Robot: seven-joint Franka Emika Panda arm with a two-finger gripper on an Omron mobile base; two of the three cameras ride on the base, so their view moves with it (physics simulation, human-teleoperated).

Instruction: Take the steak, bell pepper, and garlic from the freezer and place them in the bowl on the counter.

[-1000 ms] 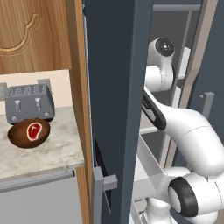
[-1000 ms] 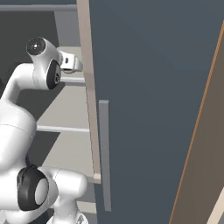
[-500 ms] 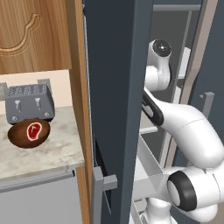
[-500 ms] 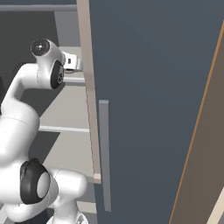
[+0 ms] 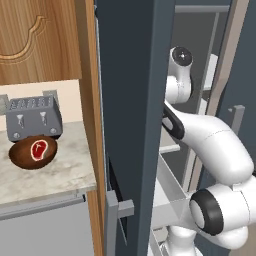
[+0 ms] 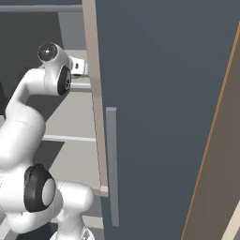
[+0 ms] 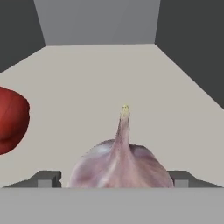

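Arm moved slightly forward since before. Fingers flank the garlic; grip uncertain. Bell pepper cut off at left.

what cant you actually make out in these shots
- Gripper contact with the garlic: in the hand view the bulb's base and most of both fingertips are cut off at the bottom, so a grip cannot be judged.
- Bell pepper: cut off by the hand view's left edge.
- Hand in the base views: end hidden by the freezer's door and frame.
- Bowl interior: mostly covered by the steak.
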